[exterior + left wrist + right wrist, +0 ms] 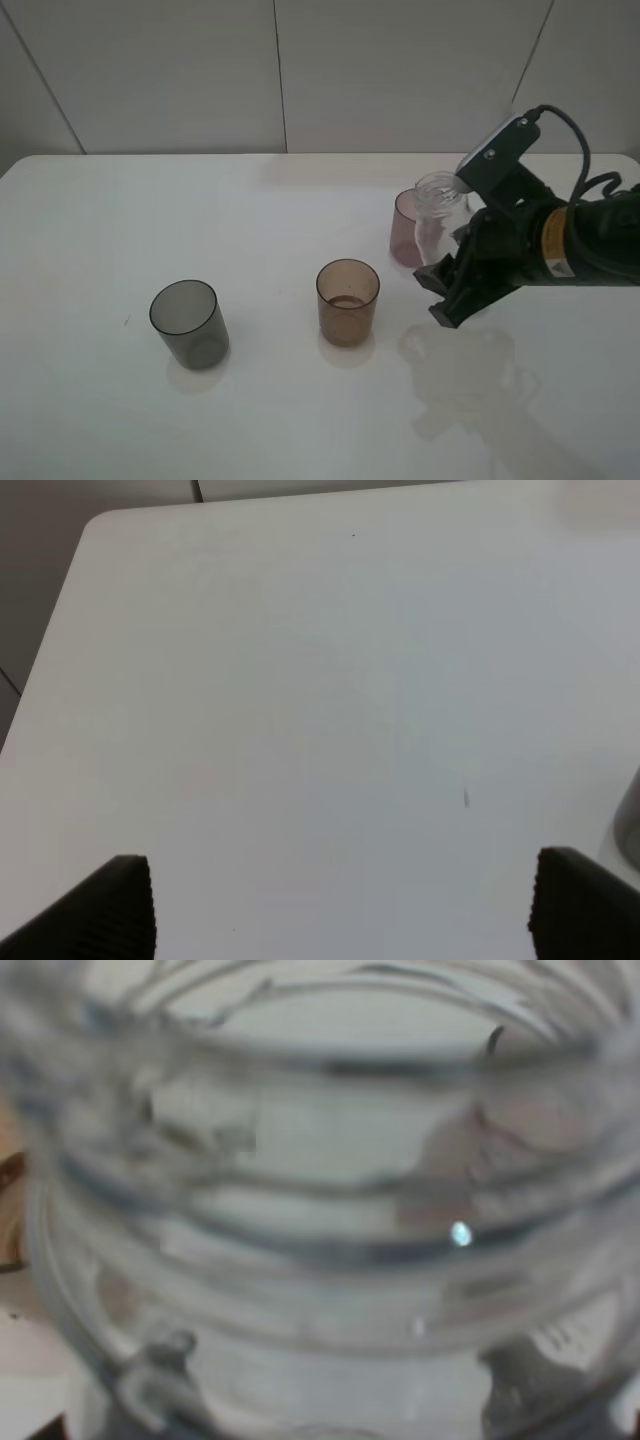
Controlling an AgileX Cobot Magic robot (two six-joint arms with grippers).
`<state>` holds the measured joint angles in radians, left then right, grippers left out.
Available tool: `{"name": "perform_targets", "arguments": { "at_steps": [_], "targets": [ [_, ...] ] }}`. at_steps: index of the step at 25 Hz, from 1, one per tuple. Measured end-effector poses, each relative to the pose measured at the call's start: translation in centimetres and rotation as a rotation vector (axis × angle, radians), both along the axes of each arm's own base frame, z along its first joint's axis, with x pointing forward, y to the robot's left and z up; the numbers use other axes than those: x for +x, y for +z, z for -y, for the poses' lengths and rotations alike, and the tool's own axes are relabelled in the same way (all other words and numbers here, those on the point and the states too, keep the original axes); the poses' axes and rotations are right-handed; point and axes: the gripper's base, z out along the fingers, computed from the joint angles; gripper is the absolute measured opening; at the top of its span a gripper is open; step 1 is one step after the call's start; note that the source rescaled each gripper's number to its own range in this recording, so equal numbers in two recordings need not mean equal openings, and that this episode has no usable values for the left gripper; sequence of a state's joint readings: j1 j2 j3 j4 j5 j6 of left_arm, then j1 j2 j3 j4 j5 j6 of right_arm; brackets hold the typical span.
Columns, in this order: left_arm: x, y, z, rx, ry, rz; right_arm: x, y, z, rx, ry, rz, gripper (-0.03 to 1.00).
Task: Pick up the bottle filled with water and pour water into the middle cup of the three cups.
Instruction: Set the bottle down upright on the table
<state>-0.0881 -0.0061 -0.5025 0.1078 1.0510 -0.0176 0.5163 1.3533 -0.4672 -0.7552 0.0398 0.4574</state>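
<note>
The clear capless bottle (440, 205) hangs upright above the table with my right gripper (448, 262) shut on its lower body. It is right of the amber middle cup (348, 300) and just in front of the mauve-pink cup (405, 228), partly covering it. The smoky grey cup (188, 323) stands far left. The amber cup shows a darker band low inside. The bottle's threaded neck (320, 1210) fills the right wrist view, blurred and very close. My left gripper (340, 910) is open over bare table, with one finger (120, 905) at each lower corner of its view.
The three cups stand in a loose row across the white table (300, 420). A white panelled wall runs behind its far edge. The grey cup's edge (630, 820) peeks into the left wrist view. The left arm does not show in the high view.
</note>
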Motion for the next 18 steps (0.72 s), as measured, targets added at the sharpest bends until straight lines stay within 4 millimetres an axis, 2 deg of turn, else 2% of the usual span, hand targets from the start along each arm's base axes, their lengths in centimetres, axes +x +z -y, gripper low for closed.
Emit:
{"name": "perform_targets", "arguments": {
  "at_steps": [5,9,14,18],
  "targets": [
    [0.0,0.0,0.0,0.000,0.000,0.000,-0.6,-1.2,1.3,0.169,-0.050,0.006,0.02],
    [0.0,0.0,0.0,0.000,0.000,0.000,-0.9,-1.6,2.0,0.258,-0.104,0.080,0.02],
    [0.0,0.0,0.0,0.000,0.000,0.000,-0.8,-2.7,3.1,0.305,-0.217,0.229,0.02],
    [0.0,0.0,0.0,0.000,0.000,0.000,-0.6,-4.1,3.8,0.319,-0.311,0.269,0.02]
  ]
}}
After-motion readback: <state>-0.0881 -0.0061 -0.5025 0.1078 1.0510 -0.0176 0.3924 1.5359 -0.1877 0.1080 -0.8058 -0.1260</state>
